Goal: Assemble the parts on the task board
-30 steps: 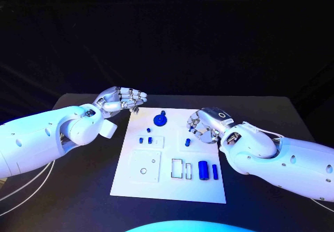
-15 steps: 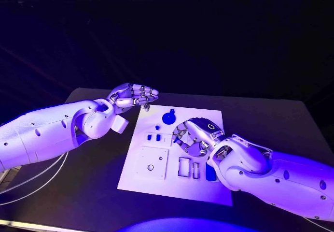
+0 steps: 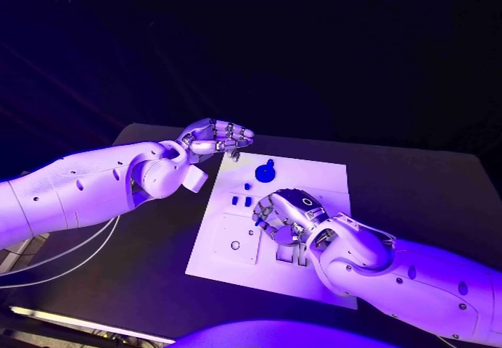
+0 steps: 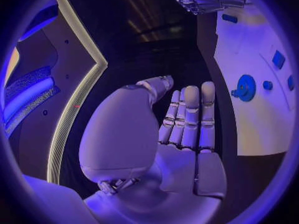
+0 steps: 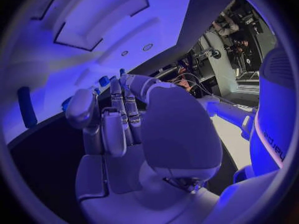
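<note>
Centrally on the black table [image 3: 136,268] lies the white task board [image 3: 326,177], with the right hand [image 3: 284,217] hovering low over its middle, fingers curled downward and loosely apart, holding a small blue part at the fingertips. The left hand [image 3: 215,136] hangs just off the board's far left corner, fingers bent together in a loose curl, empty. A round blue part [image 3: 265,173] sits on the far portion of the board, between the 2 hands, nearer the left one. 2 small blue pegs [image 3: 243,201] stand side by side just left of the right hand. The left wrist view shows what the head view cannot: the left hand [image 4: 181,134] from behind, fingers pressed side by side and nearly straight, with the round blue part [image 4: 244,87] and a small blue peg [image 4: 268,85] beyond the fingertips on the board [image 4: 261,119]. The right wrist view shows the right hand's [image 5: 124,129] fingers close above the board [image 5: 56,74], with an upright blue part [image 5: 25,106] beside them.
</note>
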Controlling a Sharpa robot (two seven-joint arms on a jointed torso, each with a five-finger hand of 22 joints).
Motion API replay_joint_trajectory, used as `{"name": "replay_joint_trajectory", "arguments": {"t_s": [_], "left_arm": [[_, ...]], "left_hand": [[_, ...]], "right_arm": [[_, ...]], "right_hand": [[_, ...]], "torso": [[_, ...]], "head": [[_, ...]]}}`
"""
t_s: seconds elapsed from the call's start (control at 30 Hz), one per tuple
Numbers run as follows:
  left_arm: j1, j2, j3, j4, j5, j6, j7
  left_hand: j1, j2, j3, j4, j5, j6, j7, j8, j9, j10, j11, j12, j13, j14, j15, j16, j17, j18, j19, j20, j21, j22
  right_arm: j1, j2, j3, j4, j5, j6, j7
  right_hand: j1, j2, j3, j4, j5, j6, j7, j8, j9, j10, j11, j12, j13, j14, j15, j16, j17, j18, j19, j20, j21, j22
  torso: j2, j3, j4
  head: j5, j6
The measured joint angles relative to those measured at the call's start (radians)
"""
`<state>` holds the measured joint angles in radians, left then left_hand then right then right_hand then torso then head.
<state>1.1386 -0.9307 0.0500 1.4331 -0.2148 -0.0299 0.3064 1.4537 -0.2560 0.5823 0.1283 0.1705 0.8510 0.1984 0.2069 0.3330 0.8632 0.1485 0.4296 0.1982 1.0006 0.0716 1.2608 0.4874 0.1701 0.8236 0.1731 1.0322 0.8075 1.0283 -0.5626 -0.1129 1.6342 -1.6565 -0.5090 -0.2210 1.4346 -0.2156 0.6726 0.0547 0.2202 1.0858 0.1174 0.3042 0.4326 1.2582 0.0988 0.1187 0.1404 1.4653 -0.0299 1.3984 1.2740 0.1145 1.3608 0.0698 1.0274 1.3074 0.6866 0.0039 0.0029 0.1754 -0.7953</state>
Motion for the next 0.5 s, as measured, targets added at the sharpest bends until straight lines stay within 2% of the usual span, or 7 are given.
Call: {"name": "replay_joint_trajectory", "arguments": {"t_s": [0.3,0.5], "left_arm": [[0.000,0.004,0.000,-0.003,0.001,0.000,-0.002],[0.000,0.005,0.000,-0.007,0.002,0.000,-0.004]], "left_hand": [[0.000,0.000,0.000,0.000,0.000,0.000,0.000,0.000,0.000,0.000,0.000,0.000,0.000,0.000,0.000,0.000,0.000,0.000,0.000,0.000,0.000,0.000],[0.000,0.000,0.000,0.000,0.000,0.000,0.000,0.000,0.000,0.000,0.000,0.000,0.000,0.000,0.000,0.000,0.000,0.000,0.000,0.000,0.000,0.000]], "right_arm": [[-0.016,0.030,-0.001,-0.028,-0.009,0.014,0.001],[-0.021,0.039,-0.002,-0.032,-0.016,0.020,0.001]], "right_hand": [[0.001,0.001,0.000,0.000,0.000,-0.002,-0.002,-0.001,0.000,0.000,0.000,-0.002,0.000,0.000,0.000,0.000,0.000,0.000,0.000,0.000,0.000,0.000],[0.001,0.001,0.000,0.000,-0.002,-0.002,-0.002,-0.001,0.000,0.000,0.000,-0.004,0.000,0.000,0.000,0.000,0.000,0.000,0.000,0.000,0.000,0.000]], "torso": [[0.001,0.0024,0.0006],[0.001,0.0026,-0.0004]], "head": [[0.010,-0.009],[0.014,-0.016]]}}
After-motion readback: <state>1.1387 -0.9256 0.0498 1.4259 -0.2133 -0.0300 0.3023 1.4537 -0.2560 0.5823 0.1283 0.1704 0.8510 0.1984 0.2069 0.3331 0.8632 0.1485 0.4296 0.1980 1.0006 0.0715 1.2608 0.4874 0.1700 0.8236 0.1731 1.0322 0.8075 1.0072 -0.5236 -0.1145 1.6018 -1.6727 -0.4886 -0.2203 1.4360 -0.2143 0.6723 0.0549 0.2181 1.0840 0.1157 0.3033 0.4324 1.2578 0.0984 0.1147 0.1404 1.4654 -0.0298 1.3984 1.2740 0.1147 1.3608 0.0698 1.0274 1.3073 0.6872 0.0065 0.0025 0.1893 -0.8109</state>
